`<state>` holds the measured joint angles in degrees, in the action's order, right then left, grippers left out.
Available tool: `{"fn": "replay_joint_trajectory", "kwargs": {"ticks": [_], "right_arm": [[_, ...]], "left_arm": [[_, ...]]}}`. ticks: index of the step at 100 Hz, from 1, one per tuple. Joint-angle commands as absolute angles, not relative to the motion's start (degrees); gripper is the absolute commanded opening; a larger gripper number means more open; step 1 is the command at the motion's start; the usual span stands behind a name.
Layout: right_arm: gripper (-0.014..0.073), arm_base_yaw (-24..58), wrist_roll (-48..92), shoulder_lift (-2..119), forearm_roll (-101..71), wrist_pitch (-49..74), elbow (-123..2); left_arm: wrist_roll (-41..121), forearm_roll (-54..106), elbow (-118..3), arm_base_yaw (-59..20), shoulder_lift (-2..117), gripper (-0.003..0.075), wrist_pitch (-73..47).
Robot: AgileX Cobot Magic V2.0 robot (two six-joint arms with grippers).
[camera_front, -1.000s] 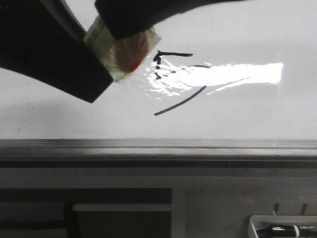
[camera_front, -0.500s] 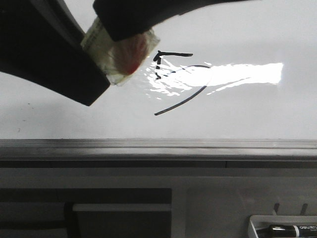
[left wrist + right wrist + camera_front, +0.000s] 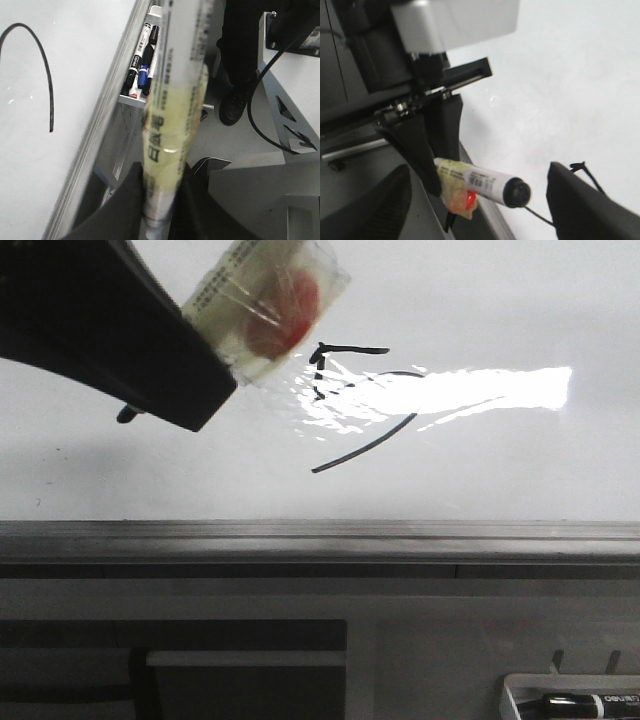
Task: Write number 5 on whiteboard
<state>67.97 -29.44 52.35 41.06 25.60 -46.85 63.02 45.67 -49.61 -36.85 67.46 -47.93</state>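
Marker (image 3: 167, 145) sits clamped in our left gripper (image 3: 160, 210), fingers closed around its taped barrel, tip lifted clear of the whiteboard (image 3: 520, 300), presumably because the writing is finished. Our right gripper (image 3: 480, 210) hangs spread wide on either side of the marker's capped end, touching nothing. Just beside our left claw lies the number 5 (image 3: 360, 405): thin black top bar, short broken stem, wide curve half lost in glare.
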Motion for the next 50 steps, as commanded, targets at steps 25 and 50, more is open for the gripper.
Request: {"fn": "replay_joint_trajectory", "kwargs": {"ticks": [25,50], "right_arm": [[0.0119,67.84,-29.93,40.80,43.58,36.29,-49.85],[-0.0061,67.84,-30.02,33.55,45.03,44.25,-49.28]], "left_arm": [[42.76,48.83,-51.51,-36.89,66.51,-0.0021,-28.92],[35.80,48.56,-49.69,-36.89,66.51,-0.0021,-13.76]]}}
